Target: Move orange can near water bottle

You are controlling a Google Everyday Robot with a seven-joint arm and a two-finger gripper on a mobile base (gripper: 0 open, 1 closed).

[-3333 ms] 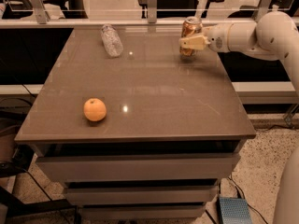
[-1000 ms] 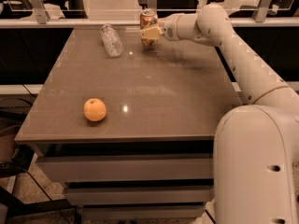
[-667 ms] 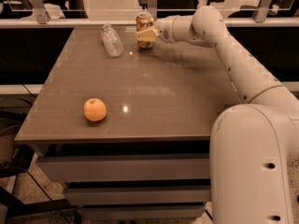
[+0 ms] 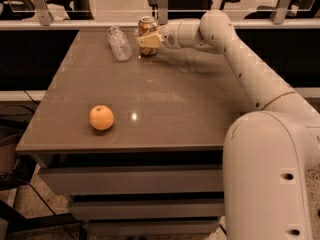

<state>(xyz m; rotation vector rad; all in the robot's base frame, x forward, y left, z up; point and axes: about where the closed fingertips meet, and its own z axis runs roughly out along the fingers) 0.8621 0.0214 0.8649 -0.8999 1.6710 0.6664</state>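
Note:
The orange can stands upright at the far edge of the brown table, just right of the water bottle. The bottle is clear and crinkled and lies on its side at the far left of the tabletop. My gripper reaches in from the right on a long white arm and is shut on the can's lower body. Can and bottle are a small gap apart.
A round orange fruit sits near the front left of the table. A glass railing with metal posts runs behind the far edge. My white arm spans the right side of the table. Drawers lie below the front edge.
My gripper has carried the orange can leftward along the far edge, from the right side of the table to just beside the water bottle. The bottle and the fruit have not moved.

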